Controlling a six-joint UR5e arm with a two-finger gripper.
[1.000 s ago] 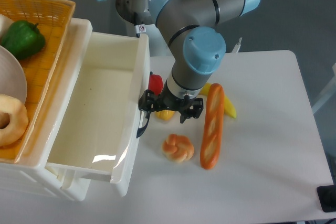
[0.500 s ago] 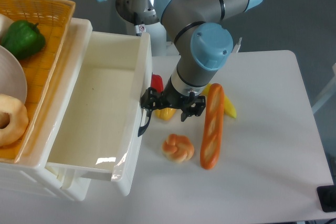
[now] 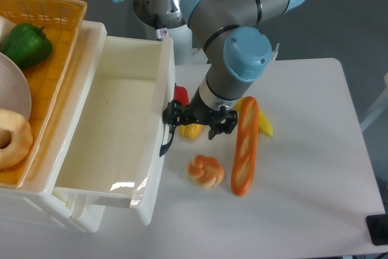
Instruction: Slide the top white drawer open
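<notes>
The top white drawer [image 3: 115, 131] stands pulled far out to the right, its glossy inside bare. Its curved black handle [image 3: 165, 142] shows on the front panel. My gripper [image 3: 197, 124] hangs just right of that front panel, pointing down, with its black fingers spread wide apart. The left finger [image 3: 170, 115] sits right at the upper end of the handle and seems to touch it; nothing is clamped between the fingers. The arm's grey and blue wrist hides the gripper's middle.
An orange woven basket [image 3: 57, 34] with a green pepper [image 3: 25, 45], a donut and a plate sits on the cabinet. On the table lie a baguette [image 3: 245, 145], a knotted bun [image 3: 205, 171], a red pepper [image 3: 180, 95] and yellow fruit [image 3: 265, 125]. The lower drawer [image 3: 76, 213] peeks out below.
The gripper and the drawer front have shifted a little to the right, so the drawer stands slightly further out. In the last half second almost nothing moved.
</notes>
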